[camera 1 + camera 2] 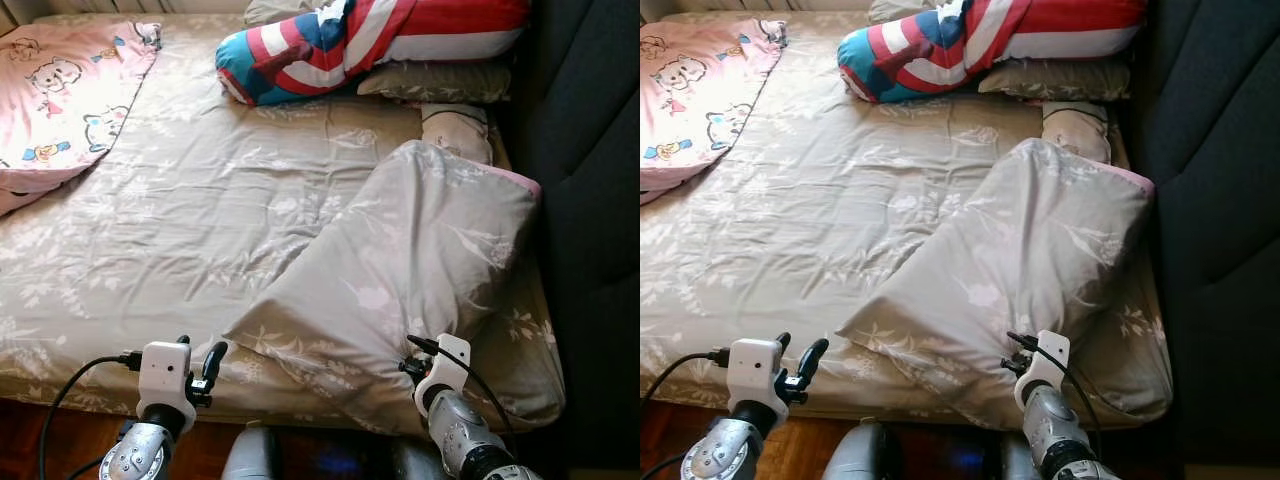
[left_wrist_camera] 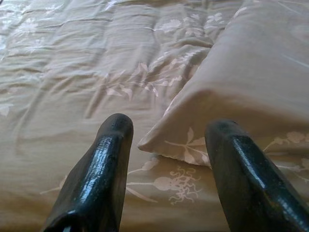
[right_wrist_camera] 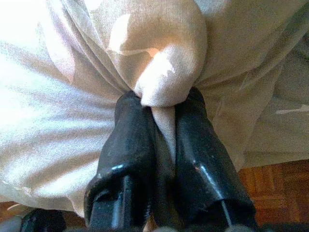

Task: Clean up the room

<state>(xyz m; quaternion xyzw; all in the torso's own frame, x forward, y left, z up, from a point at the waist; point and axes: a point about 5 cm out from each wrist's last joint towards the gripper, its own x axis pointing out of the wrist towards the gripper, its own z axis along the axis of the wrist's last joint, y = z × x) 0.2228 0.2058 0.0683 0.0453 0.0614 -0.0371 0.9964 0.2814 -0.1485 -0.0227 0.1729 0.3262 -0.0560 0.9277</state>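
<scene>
My two grippers sit at my bed's [image 1: 200,220] near edge in the left eye view: left gripper [image 1: 198,362] at 7 o'clock, right gripper [image 1: 418,352] at 5, against the pillow [image 1: 400,270]. Left wrist: my fingers [image 2: 104,169] are spread, the pillow corner between them. Right wrist: my fingers [image 3: 130,140] pinch a fold of pillow.

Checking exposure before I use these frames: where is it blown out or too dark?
Right wrist view: the pillow washes out to white at upper left, the fingers dark. Left eye view: pink blanket sunlit, headboard in shadow. Left wrist view: evenly lit.
</scene>
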